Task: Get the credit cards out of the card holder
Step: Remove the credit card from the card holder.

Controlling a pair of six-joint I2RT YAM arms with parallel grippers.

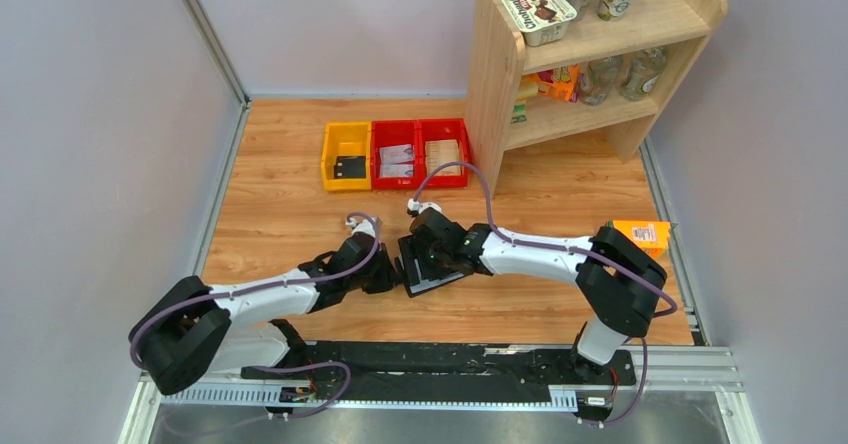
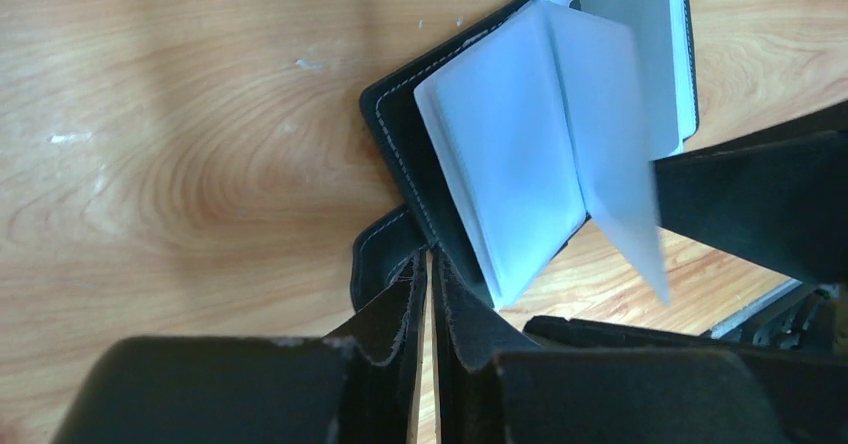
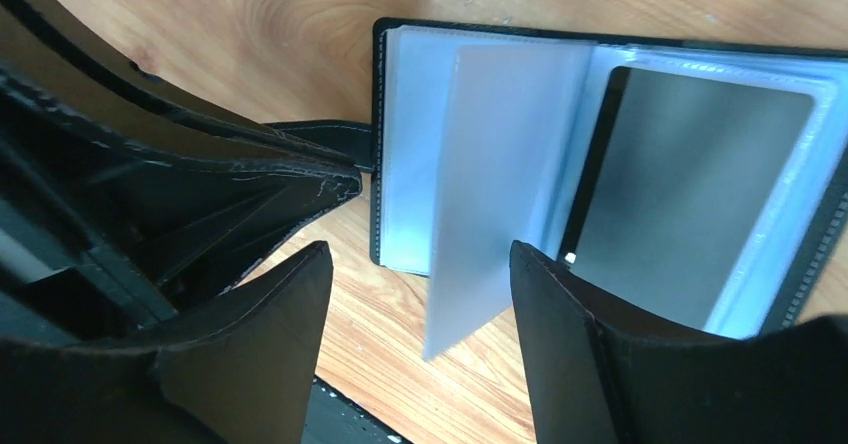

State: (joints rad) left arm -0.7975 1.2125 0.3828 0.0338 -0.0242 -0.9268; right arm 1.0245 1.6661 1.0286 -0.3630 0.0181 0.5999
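Card holder lies open on the wood surface, approx. centre, just in front of both arms, w/ its clear plastic sleeves facing up. One sleeve leaf stands up from the spine, tilted, the rest lying flat on the left half.

A dark credit card sits inside a sleeve pocket on the holder's right half, seen thru the plastic and fully in the pocket.

Left tool: fingers nearly together, only a thin slit btwn them. Tips are right at the holder's strap-side edge, next to the strap tab. Can't tell if they pinch the edge or just rest against it.

Right tool: spread wide, nothing gripped. Its fingers sit either side of the raised leaf's lower corner. The right-hand finger is v. close to the leaf's edge, contact unclear.

Further back on the surface: a yellow bin w/ something dark in it and two red bins w/ whitish items, all in a row. Wooden shelf stands at back right, w/ cups and a carton on top. Orange carton lies at the right edge, by the right arm's elbow.
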